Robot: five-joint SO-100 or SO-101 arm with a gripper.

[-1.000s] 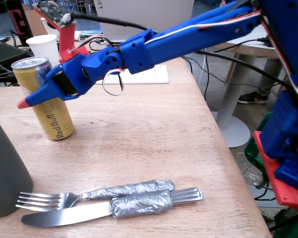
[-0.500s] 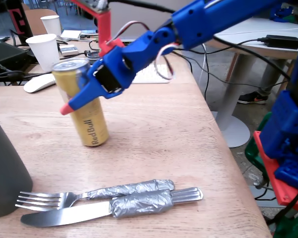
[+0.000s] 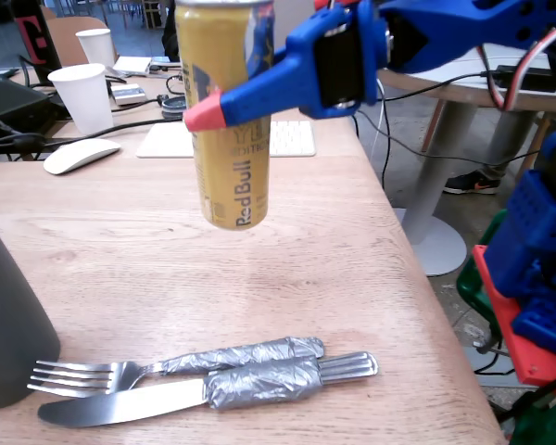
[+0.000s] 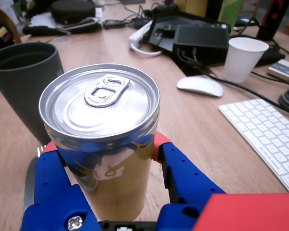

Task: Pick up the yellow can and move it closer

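The yellow can [image 3: 230, 139] hangs upright in the air above the wooden table [image 3: 130, 250], its dark lettering facing the fixed camera. My blue gripper [image 3: 208, 111] with red fingertips comes in from the right and is shut on the can's upper half. In the wrist view the can [image 4: 103, 139] fills the centre, its silver top and pull tab facing up. Blue fingers [image 4: 185, 175] press on its left and right sides there.
A fork [image 3: 120, 371] and a knife [image 3: 195, 389] with foil-wrapped handles lie near the table's front edge. A dark cup [image 4: 21, 77] stands at the left. White paper cups [image 3: 82, 93], a mouse [image 3: 79, 155], a keyboard [image 4: 267, 137] and cables sit at the back.
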